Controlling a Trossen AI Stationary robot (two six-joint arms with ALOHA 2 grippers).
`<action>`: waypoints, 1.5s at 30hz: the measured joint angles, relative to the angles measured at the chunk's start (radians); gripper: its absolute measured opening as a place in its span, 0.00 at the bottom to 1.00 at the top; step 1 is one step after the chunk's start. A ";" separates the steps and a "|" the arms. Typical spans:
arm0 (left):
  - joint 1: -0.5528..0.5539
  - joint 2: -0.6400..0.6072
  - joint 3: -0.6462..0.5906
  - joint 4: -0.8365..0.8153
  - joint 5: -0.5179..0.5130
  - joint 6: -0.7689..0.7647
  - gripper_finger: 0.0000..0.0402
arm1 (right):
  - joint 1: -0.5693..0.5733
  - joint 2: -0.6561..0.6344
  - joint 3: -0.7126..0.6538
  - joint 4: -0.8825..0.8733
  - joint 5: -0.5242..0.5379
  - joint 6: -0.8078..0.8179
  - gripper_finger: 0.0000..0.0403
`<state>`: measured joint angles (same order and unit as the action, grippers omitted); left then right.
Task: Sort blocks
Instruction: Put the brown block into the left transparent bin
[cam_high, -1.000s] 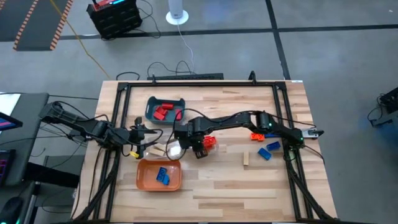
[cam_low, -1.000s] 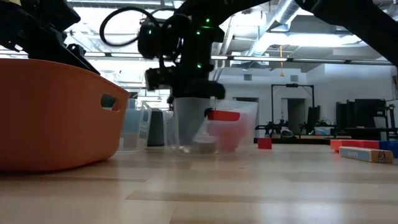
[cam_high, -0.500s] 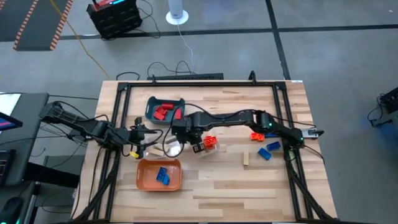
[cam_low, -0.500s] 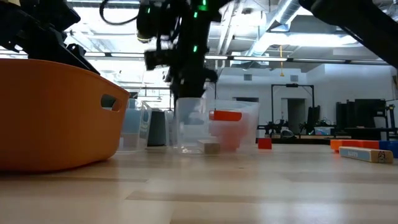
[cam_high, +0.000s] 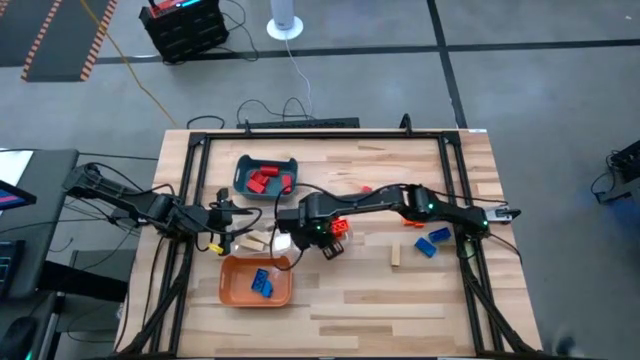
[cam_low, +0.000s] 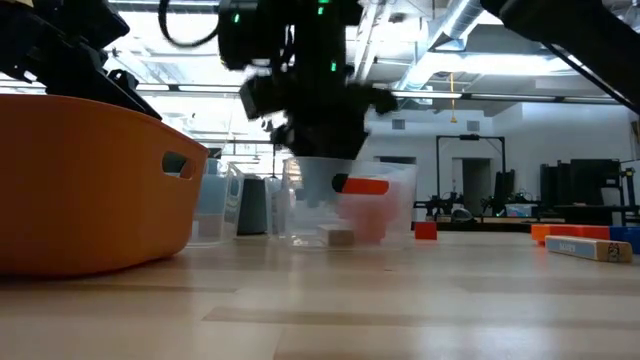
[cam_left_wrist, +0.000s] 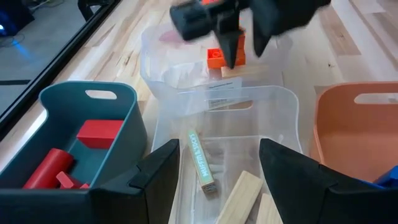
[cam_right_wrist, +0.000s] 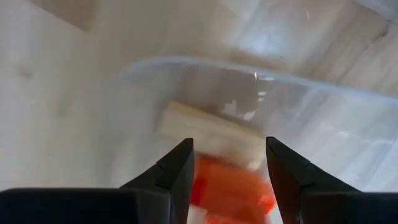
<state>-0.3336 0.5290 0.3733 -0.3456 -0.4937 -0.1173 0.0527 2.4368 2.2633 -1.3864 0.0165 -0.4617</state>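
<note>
My right gripper (cam_high: 322, 240) hangs open over a clear tray (cam_high: 345, 238) near the table's middle. It also shows in the low view (cam_low: 322, 140) and the left wrist view (cam_left_wrist: 239, 50). In that tray lie an orange block (cam_right_wrist: 230, 186) and a tan block (cam_right_wrist: 208, 134), both between my open fingers in the right wrist view. My left gripper (cam_left_wrist: 217, 168) is open above another clear tray (cam_left_wrist: 273, 106) that holds tan blocks (cam_left_wrist: 239, 193). Red blocks (cam_high: 265, 180) lie in the teal tray (cam_high: 243, 165). Blue blocks (cam_high: 262, 282) lie in the orange tray (cam_high: 232, 285).
Loose blocks lie on the table's right part: an orange one (cam_high: 412, 219), two blue ones (cam_high: 437, 236) and a tan one (cam_high: 395, 257). A small red block (cam_high: 365, 188) lies farther back. The nearest strip of the table (cam_high: 400, 300) is bare wood.
My right gripper has risen a little above the orange block in the clear tray. It swung a little toward the table's far left, then came back toward the near right. A tan block now shows plainly on that tray's floor.
</note>
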 joint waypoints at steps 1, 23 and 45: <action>0.000 0.000 0.000 0.000 0.001 0.000 0.54 | -0.001 0.006 -0.001 0.002 0.008 -0.022 0.42; -0.001 0.000 0.000 -0.012 0.041 -0.013 0.54 | 0.026 0.064 0.078 0.094 0.377 -0.101 0.42; -0.001 0.001 0.000 0.000 0.070 -0.027 0.54 | -0.059 0.040 0.080 0.044 0.031 0.394 0.37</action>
<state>-0.3347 0.5297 0.3737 -0.3454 -0.4236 -0.1444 -0.0065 2.4767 2.3436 -1.3426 0.0471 -0.0672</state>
